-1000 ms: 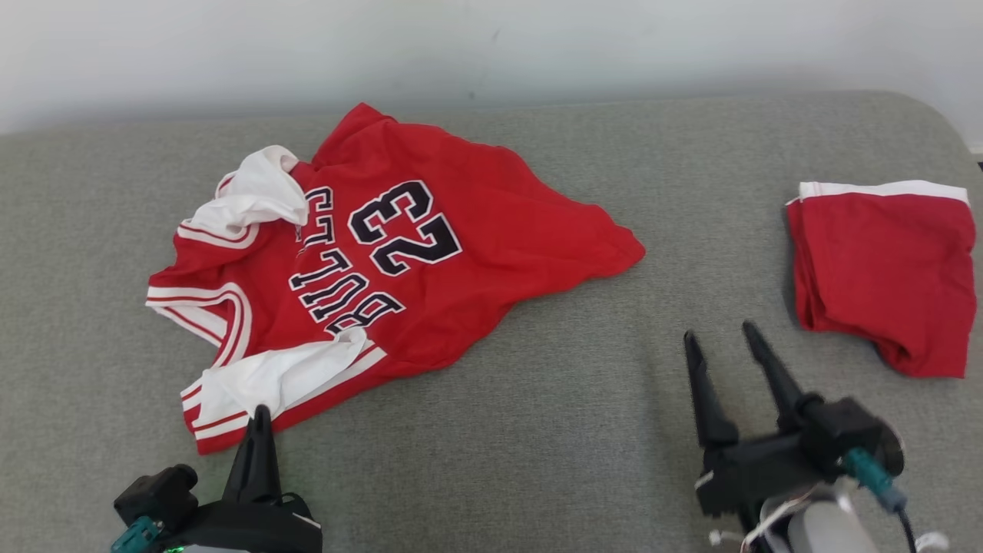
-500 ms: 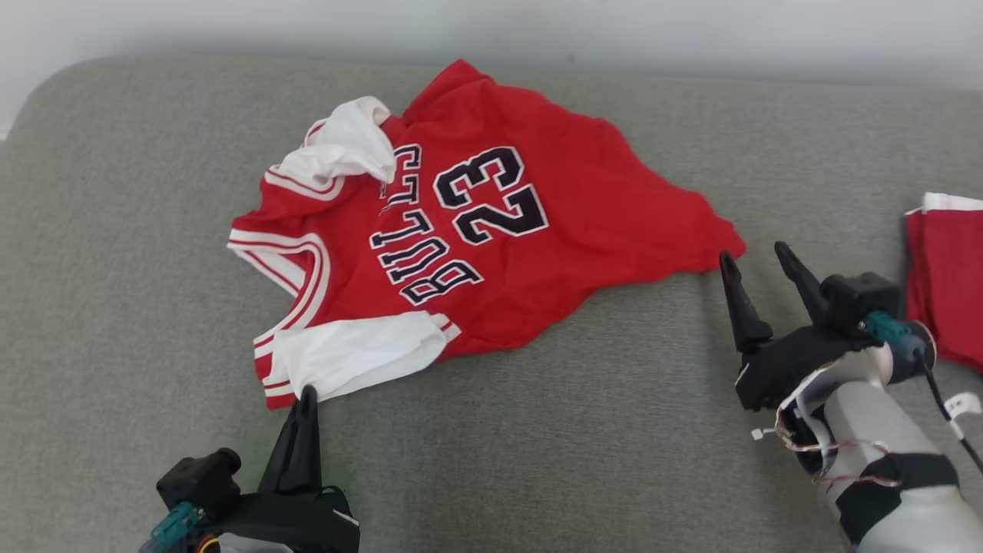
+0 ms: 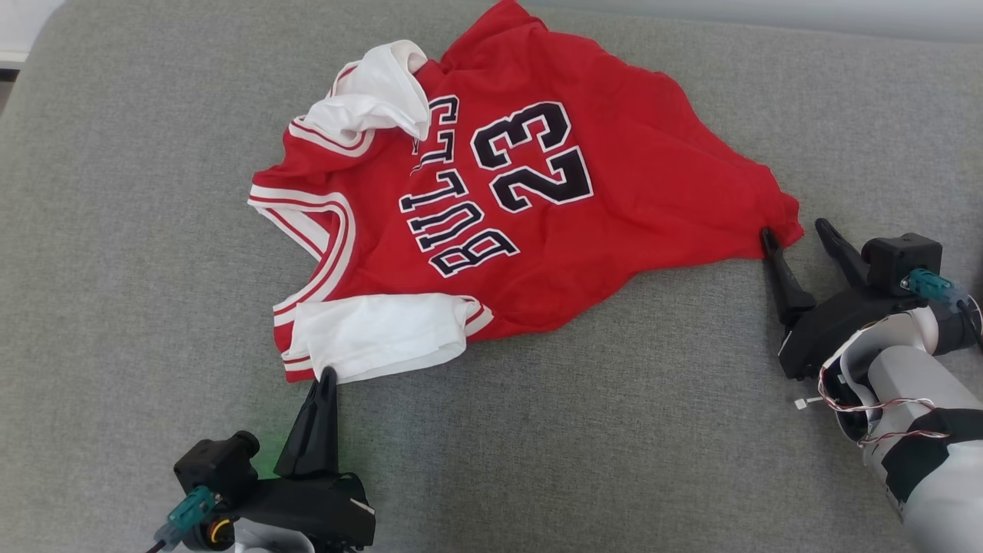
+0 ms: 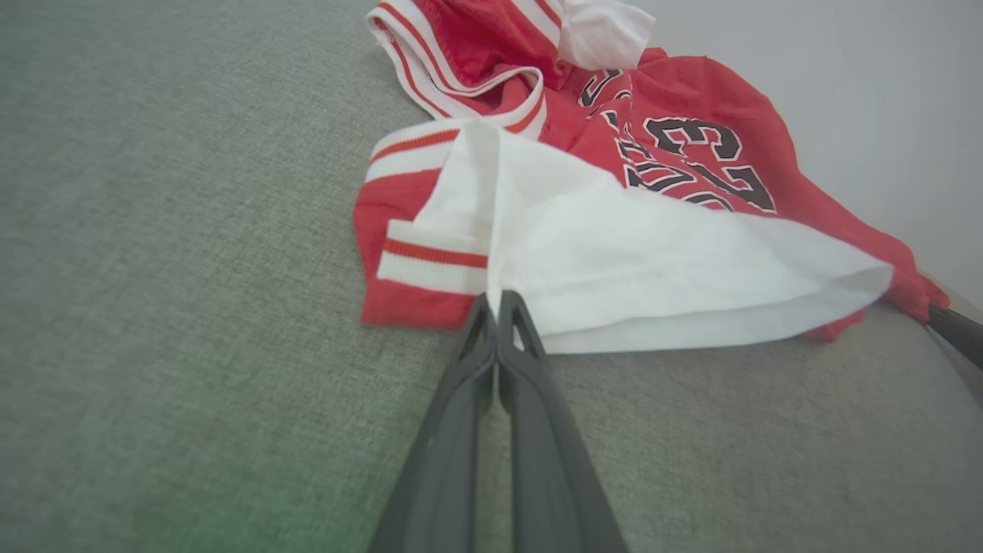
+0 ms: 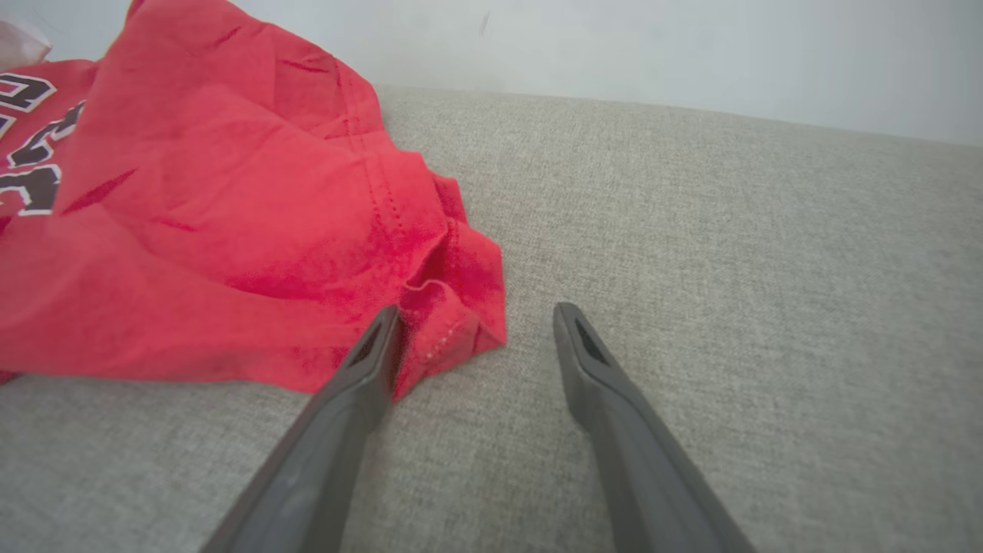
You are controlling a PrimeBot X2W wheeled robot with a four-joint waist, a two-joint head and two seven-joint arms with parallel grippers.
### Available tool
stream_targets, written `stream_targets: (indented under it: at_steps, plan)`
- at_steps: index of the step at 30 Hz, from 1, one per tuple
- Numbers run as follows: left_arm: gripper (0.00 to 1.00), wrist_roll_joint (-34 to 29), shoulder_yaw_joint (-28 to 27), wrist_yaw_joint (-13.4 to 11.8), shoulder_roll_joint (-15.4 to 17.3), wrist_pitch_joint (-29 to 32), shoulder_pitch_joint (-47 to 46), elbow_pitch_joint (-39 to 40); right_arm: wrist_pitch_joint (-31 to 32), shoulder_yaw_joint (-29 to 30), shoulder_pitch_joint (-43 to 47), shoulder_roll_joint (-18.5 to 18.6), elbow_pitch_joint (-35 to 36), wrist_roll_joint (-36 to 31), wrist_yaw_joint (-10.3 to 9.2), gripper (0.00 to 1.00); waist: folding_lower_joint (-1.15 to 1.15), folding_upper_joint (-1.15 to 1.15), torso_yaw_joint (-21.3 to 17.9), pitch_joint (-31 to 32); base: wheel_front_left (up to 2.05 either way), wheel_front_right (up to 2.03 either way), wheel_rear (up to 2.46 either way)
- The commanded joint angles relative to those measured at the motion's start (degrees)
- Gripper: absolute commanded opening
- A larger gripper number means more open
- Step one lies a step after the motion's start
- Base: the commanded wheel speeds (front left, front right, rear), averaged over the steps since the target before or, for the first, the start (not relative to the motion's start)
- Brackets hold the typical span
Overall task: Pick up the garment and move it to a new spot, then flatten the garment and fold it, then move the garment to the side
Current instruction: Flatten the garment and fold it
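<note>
The garment (image 3: 630,177) is a red jersey printed BULLS 23, with white sleeves, lying rumpled on the grey cushion. My left gripper (image 3: 329,375) is shut on the hem of the near white sleeve (image 4: 653,261). In the left wrist view its fingertips (image 4: 484,307) pinch the fabric edge, which tents up toward them. My right gripper (image 3: 795,230) stands open at the jersey's bottom corner (image 5: 453,307). One of its fingers (image 5: 369,361) lies against the red hem and the other (image 5: 591,361) rests on bare cushion beside it.
The grey cushion (image 3: 614,430) stretches wide in front of and beside the jersey. Its rounded edge (image 3: 31,54) shows at the far left. A pale wall (image 5: 691,54) rises behind it. My right arm's finger (image 4: 952,330) shows in the left wrist view.
The camera has turned and tipped down, so the folded red piece at the right has left the picture. My right gripper has gone from bare cushion to the jersey's corner. The left stays shut on the sleeve.
</note>
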State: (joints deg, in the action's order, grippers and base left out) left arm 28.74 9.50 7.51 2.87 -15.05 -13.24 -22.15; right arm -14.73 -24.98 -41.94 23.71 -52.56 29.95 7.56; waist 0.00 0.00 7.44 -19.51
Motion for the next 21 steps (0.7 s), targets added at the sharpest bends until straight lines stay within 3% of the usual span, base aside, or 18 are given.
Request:
stream_targets:
  at_steps: [1, 10, 12, 14, 16, 18, 20, 21]
  plan:
    - [0.0, -0.1, -0.1, -0.1, 0.0, -0.2, -0.5, 0.3, -0.1, -0.9, 0.8, 0.3, -0.7, 1.0, -0.14, 1.0, 0.0, 0.0, -0.1, -0.3, 0.0, 0.0, 0.0]
    - [0.0, -1.1, -0.2, -0.1, 0.0, -0.2, -0.6, 0.2, -0.3, -3.1, 0.9, 0.6, 5.6, 3.4, -0.14, 1.0, 0.0, 0.0, -1.3, -1.2, 0.0, 0.0, 0.0]
    - [0.0, -1.5, 0.4, -0.1, 0.0, -0.2, -0.9, -0.1, -0.3, -2.9, 1.5, 0.8, 5.7, 3.4, -0.14, 0.84, 0.0, 0.0, -1.3, -1.3, 0.0, 0.0, 0.0]
    - [0.0, -1.3, 0.4, -0.1, 0.1, -0.2, -1.0, -0.3, -0.3, -3.0, 1.7, 0.8, 5.4, 3.5, -0.14, 0.42, 0.0, 0.0, -1.3, -1.3, 0.0, 0.0, 0.0]
    - [0.0, -1.4, 0.4, -0.1, 0.1, -0.2, -1.0, -0.3, -0.3, -2.7, 1.8, 0.6, 5.3, 3.6, -0.14, 0.18, 0.0, 0.0, -1.3, -1.3, 0.0, 0.0, 0.0]
    - [0.0, -1.5, 0.4, -0.1, 0.0, -0.2, -1.1, -0.4, -0.3, -2.4, 2.0, 0.6, 5.4, 3.6, -0.15, 0.21, 0.0, 0.0, -1.4, -1.3, 0.0, 0.0, 0.0]
    - [0.0, -1.7, 0.4, -0.1, 0.0, -0.2, -1.0, -0.4, -0.3, -2.3, 2.3, 0.7, 5.2, 3.3, -0.15, 0.3, 0.0, 0.0, -1.4, -1.2, 0.0, 0.0, 0.0]
    - [0.0, -1.9, 0.3, -0.1, 0.0, -0.2, -0.9, -0.4, -0.3, -2.4, 2.3, 0.7, 4.9, 3.2, -0.15, 0.28, 0.0, 0.0, -1.5, -1.2, 0.0, 0.0, 0.0]
